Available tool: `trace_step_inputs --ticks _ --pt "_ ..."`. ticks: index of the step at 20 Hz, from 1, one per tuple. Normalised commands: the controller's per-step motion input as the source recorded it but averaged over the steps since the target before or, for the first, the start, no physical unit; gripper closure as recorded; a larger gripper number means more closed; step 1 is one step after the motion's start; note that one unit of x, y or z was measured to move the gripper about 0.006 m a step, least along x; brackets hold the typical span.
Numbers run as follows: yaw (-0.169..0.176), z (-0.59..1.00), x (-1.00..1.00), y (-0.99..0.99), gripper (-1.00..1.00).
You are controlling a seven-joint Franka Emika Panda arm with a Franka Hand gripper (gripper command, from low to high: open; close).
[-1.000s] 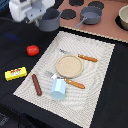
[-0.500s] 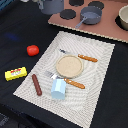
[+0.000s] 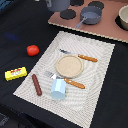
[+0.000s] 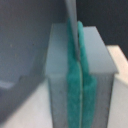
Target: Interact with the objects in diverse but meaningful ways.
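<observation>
In the wrist view my gripper (image 4: 79,70) is shut, its teal pads (image 4: 72,95) pressed together with a grey pot's thin edge between them. In the exterior view the held grey pot shows at the top edge. A red tomato (image 3: 33,50) and a yellow packet (image 3: 15,74) lie on the black table to the exterior view's left. A brown sausage (image 3: 37,84) and a light blue cup (image 3: 58,88) sit on the placemat's near corner. Another grey pot (image 3: 91,15) stands on the toy stove.
A beige checked placemat (image 3: 95,95) carries a tan plate (image 3: 69,65), an orange-handled knife (image 3: 82,57) and an orange-handled fork (image 3: 67,81). The brown stove top (image 3: 107,27) has black burners, and another pot (image 3: 123,17) stands at the exterior view's right edge.
The arm has drawn back from above the table's far left toward the top edge of the exterior view. The held grey pot has moved with it; the other objects have not moved.
</observation>
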Motion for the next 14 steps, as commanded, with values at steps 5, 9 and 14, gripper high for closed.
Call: trace_step_inputs --ticks 5,9,14 --pt "0.0 0.02 0.57 0.59 1.0" --pt "0.0 -0.06 0.37 0.36 1.0" --pt "0.0 -0.18 0.17 0.24 1.0"
